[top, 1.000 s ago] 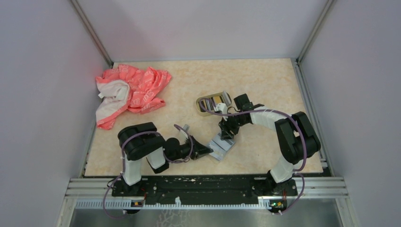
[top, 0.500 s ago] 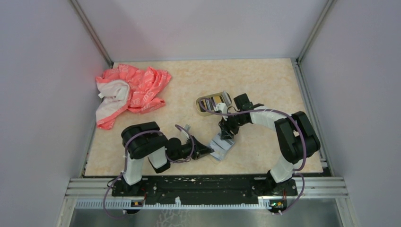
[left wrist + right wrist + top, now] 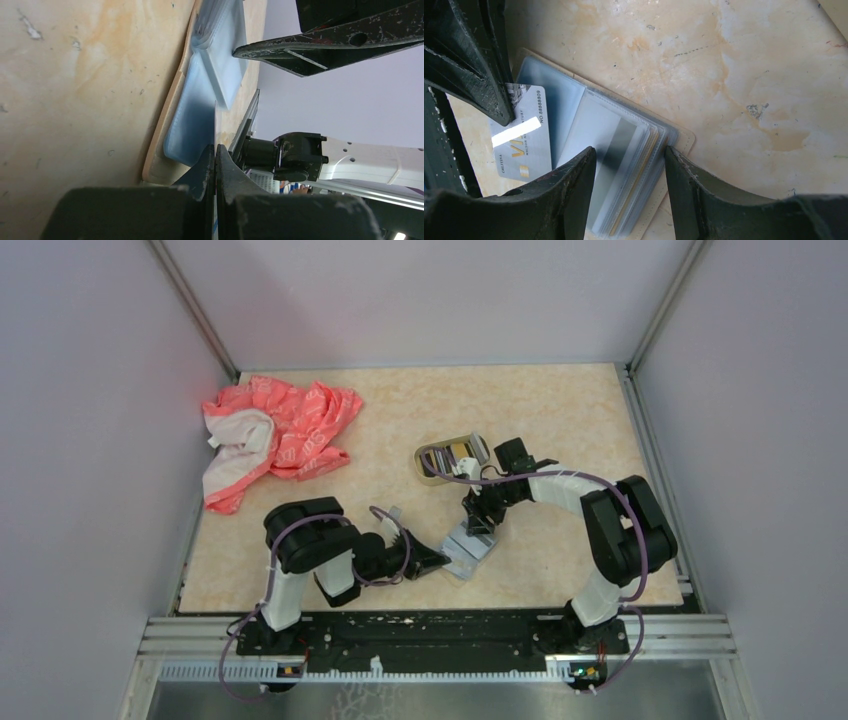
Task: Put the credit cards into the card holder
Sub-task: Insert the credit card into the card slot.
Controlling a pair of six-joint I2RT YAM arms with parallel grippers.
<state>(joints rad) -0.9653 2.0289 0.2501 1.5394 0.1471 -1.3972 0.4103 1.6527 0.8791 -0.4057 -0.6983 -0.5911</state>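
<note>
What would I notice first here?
The crumpled pink cloth at the table's far left catches the eye first. Near the middle lies a clear-sleeved card holder. The left gripper pinches a silvery card at its edge, while the right gripper straddles the sleeves, jaws apart.

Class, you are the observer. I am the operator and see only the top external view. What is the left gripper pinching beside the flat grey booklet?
Observer: The left gripper is shut on a thin silvery plastic credit card with printed numbers.
Operator: Where does its edge lie?
Observer: Against a clear sleeve of the tan-backed card holder.
Operator: And the other arm?
Observer: The right gripper is open, its fingers straddling the stacked sleeves.
</note>
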